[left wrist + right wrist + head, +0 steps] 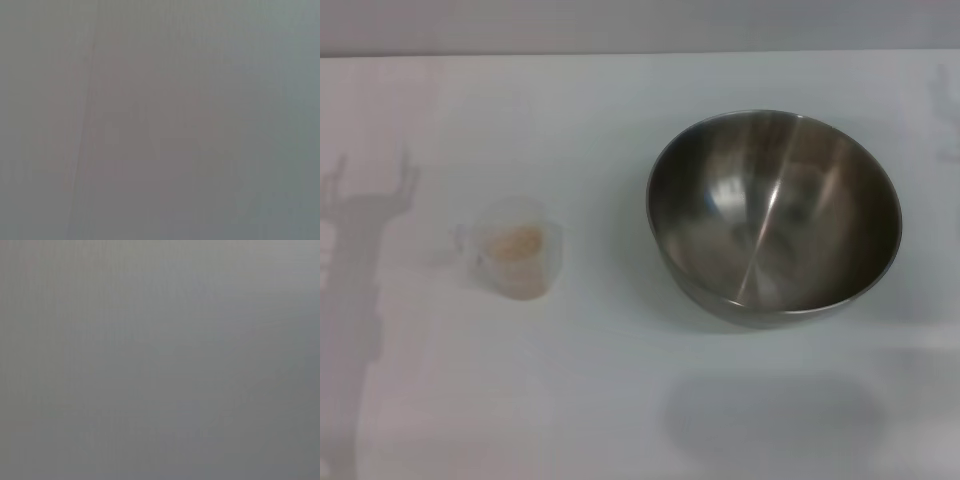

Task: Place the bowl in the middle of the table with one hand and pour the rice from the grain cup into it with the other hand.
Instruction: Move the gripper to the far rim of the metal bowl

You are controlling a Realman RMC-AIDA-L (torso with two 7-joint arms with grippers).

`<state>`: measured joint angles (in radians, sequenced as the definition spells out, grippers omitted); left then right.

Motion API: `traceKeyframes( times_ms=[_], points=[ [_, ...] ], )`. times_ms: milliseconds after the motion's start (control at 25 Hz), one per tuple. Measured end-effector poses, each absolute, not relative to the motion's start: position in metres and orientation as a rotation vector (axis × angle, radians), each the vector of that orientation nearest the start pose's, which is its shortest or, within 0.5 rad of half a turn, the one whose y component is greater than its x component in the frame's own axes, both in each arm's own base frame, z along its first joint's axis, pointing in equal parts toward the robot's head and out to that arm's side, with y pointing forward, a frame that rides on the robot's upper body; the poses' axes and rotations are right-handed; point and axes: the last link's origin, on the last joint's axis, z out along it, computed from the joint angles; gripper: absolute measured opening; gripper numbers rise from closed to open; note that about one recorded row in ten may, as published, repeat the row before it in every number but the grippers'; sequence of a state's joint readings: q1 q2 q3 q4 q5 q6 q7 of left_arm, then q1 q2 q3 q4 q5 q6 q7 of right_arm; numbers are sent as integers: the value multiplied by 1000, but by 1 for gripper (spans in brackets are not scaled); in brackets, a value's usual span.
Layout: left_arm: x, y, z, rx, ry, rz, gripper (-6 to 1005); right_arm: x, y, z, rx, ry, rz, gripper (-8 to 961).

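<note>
In the head view the bowl (775, 215), a large shiny steel mixing bowl, stands empty on the table (620, 380), right of centre. The grain cup (515, 258), small and clear, stands upright at left of centre with a small heap of pale beige rice (517, 243) inside it. Neither gripper is in view. Only a grey shadow of an arm falls on the table at the far left. Both wrist views show only plain grey surface.
The table's far edge runs across the top of the head view, with a grey wall (640, 25) behind it. A soft shadow lies on the table in front of the bowl.
</note>
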<state>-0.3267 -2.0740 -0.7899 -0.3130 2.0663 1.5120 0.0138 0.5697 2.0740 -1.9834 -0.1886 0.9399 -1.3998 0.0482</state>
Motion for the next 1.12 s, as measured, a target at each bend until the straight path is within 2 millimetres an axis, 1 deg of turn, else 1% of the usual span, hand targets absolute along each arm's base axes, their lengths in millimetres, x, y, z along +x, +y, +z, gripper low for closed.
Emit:
traceKeyframes(
  times_ms=[480,720,920,1040,1120],
  points=[
    [-306,299,25,-1265,-334,-888,783,283,371,60,-1170,318,911,761],
    [-299,305,24,-1270,-325,-911,782,283,371,60,-1171,318,911,762],
    [-299,305,24,-1273,-324,-905,781,283,371,60,-1173,318,910,762],
    [-303,304,24,-1267,-333,-898,781,281,373,55,-1221,311,896,762],
    [-303,304,24,-1268,-334,-894,781,276,376,47,-1286,283,868,762]
  ],
)
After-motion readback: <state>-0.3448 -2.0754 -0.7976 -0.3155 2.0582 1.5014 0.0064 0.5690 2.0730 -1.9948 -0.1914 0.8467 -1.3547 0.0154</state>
